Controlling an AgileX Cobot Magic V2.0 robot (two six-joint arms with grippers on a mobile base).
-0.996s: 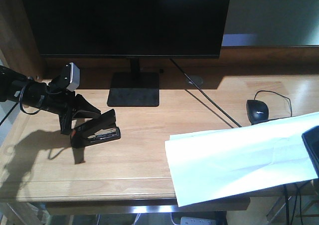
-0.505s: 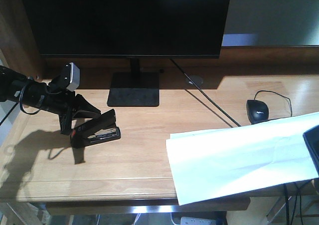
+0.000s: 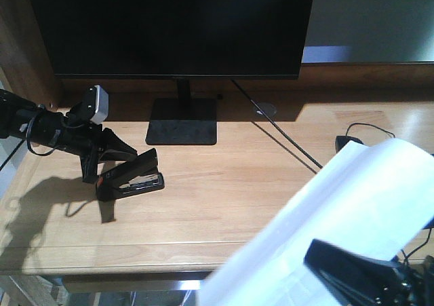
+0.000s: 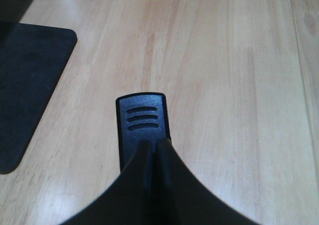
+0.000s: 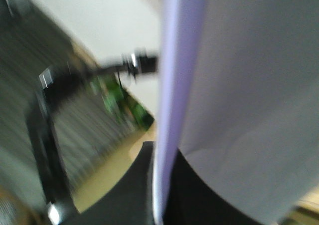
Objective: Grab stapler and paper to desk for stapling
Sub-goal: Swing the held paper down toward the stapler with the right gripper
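The stapler (image 3: 130, 177) is seen on the desk (image 3: 224, 204), left of centre, just in front of the monitor base (image 3: 182, 121). It appears to rest on the wood, though contact cannot be confirmed. It is not clamped by the left gripper (image 4: 153, 152), whose fingers are pressed together over its rear end. The paper (image 3: 366, 197) is held up and tilted over the right front part of the desk, not laid flat, and the mouse (image 3: 344, 142) is partly covered by it. Its lower edge is pinched by the right gripper (image 3: 332, 260). The right wrist view is blurred, but the sheet is seen caught between the fingers.

Judged progress: the paper is grasped and the stapler is placed. The paper is to be laid down, the stapler brought over its edge, and stapling done.
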